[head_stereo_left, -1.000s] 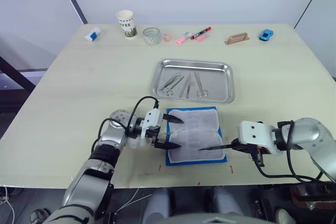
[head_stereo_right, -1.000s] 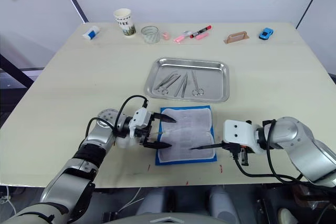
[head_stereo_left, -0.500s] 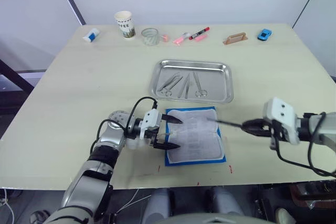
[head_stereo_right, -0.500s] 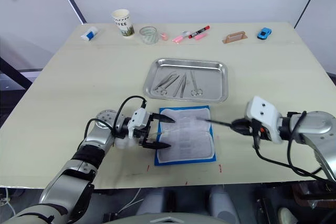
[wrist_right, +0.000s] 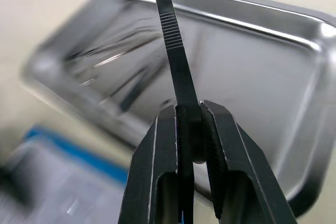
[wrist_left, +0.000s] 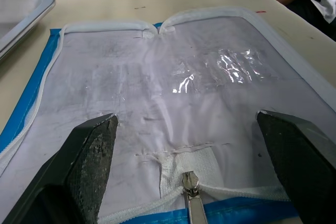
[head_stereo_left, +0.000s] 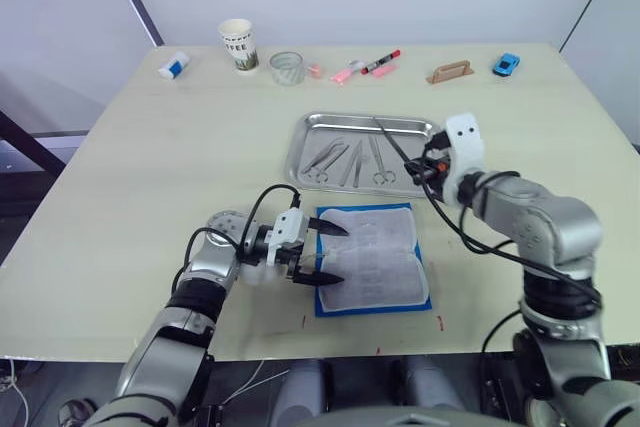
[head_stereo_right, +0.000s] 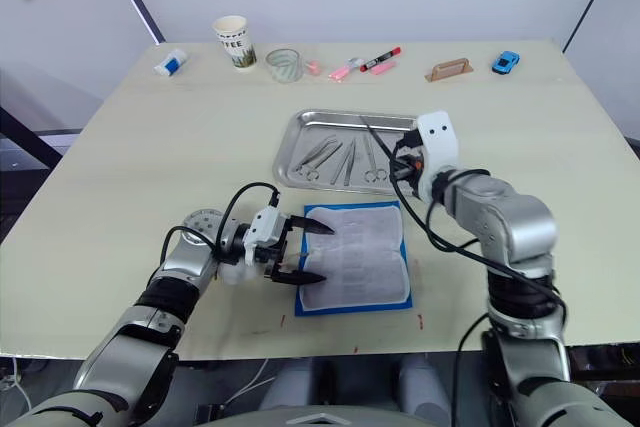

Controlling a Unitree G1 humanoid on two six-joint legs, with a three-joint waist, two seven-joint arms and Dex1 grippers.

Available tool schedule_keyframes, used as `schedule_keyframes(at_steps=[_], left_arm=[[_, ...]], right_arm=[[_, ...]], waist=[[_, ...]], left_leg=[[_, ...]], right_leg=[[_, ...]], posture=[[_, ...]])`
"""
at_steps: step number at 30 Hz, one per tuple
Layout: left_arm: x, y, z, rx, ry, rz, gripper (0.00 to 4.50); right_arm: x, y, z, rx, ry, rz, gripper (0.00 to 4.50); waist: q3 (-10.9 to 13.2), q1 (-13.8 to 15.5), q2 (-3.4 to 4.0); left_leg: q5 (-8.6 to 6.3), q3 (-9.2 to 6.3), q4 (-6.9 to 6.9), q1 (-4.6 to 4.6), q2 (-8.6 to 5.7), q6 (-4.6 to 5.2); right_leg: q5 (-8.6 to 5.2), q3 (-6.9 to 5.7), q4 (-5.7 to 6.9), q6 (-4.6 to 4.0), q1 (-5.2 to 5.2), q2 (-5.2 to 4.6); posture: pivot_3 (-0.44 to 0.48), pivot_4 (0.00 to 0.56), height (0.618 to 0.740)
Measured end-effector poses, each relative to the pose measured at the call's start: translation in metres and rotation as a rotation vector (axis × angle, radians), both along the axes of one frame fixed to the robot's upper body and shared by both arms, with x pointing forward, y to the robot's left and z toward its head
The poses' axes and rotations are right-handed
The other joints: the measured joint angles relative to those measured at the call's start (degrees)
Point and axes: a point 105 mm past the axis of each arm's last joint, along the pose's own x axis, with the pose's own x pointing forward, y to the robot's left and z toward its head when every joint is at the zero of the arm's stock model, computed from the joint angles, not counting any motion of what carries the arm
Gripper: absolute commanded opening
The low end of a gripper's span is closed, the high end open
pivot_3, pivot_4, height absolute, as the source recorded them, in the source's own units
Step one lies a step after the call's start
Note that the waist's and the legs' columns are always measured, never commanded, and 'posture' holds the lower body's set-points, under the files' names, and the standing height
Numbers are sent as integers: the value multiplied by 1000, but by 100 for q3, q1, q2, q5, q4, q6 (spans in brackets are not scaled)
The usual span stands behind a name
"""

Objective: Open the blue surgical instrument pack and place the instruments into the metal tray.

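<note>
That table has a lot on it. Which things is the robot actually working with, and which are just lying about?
In use:
- blue surgical instrument pack, lying open
- metal tray
- instruments in the tray
- slender tool gripped by the right gripper
- left gripper, open at the pack

Lying about:
- paper cup
- glass
- markers
- toy car

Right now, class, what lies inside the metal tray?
Inside the metal tray, several slender silvery instruments lie side by side in its left half. The right claw holds another thin instrument above the tray's right part, covering some of the floor there.
</note>
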Motion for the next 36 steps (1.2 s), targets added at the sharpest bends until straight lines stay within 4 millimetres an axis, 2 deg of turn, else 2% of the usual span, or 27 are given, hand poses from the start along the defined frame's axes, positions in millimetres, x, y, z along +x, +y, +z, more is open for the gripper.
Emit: schedule_keyframes(at_steps=[7,11,15,36], left_arm=[[-1,3,-1,-3,3,14,4500],[-2,6,-2,-5,5,23,4500],[-3,6,-3,-5,4,23,4500],[-3,6,-2,-9,-6,29,4500]], right_arm=[[30,10,-20,26,54,-163,85],[35,23,-36,37,90,-187,85],[41,28,-41,35,87,-215,85],[47,28,-50,22,93,-237,85]], waist=[[-3,-72,3],[-6,-120,10],[-7,-128,11],[-7,-143,12]], left_leg=[[0,-2,-3,4,0,0],[0,-2,-3,5,2,0],[0,-1,-4,5,3,0],[0,0,-7,4,5,0]], right_leg=[[0,-1,4,0,1,1],[0,0,7,0,1,0],[0,-1,6,0,1,-1],[0,2,4,0,0,-2]], posture=[[0,150,740],[0,150,740],[0,150,740],[0,150,740]])
